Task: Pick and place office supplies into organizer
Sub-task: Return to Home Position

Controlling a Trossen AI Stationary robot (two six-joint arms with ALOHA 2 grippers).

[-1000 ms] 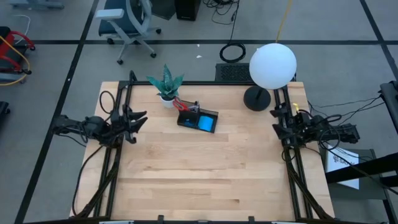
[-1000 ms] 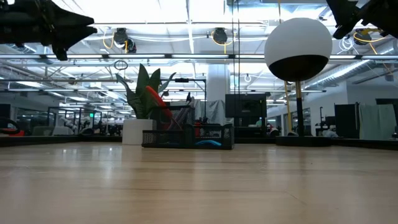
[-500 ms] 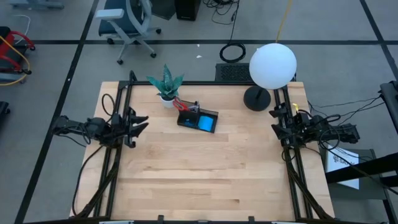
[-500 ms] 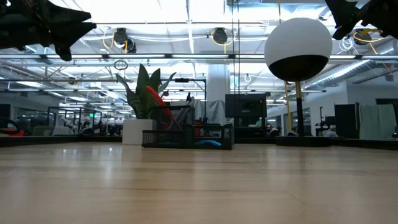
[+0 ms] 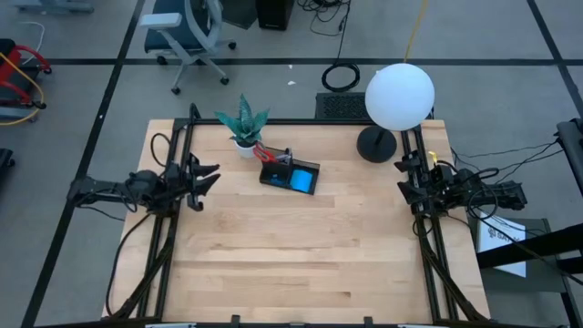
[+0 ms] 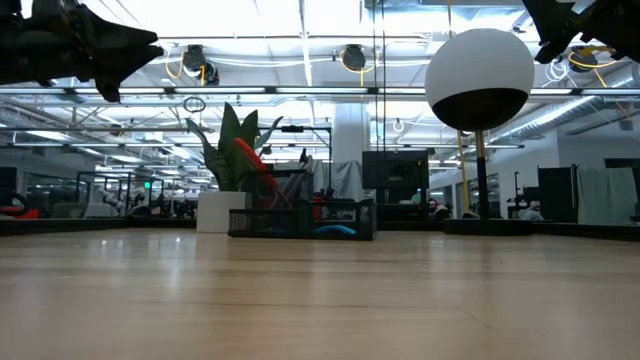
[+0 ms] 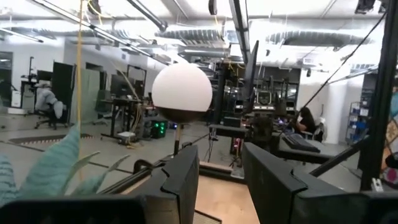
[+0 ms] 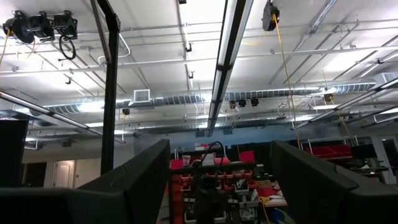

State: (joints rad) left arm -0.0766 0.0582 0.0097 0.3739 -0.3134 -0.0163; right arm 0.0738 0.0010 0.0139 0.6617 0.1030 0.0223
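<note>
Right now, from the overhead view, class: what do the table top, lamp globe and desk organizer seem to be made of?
Table top: pale wood, matt, shown by plank seams and grain. Lamp globe: smooth white, probably frosted glass or plastic. Desk organizer: black, possibly wire mesh metal, since the low view partly shows through its walls.
</note>
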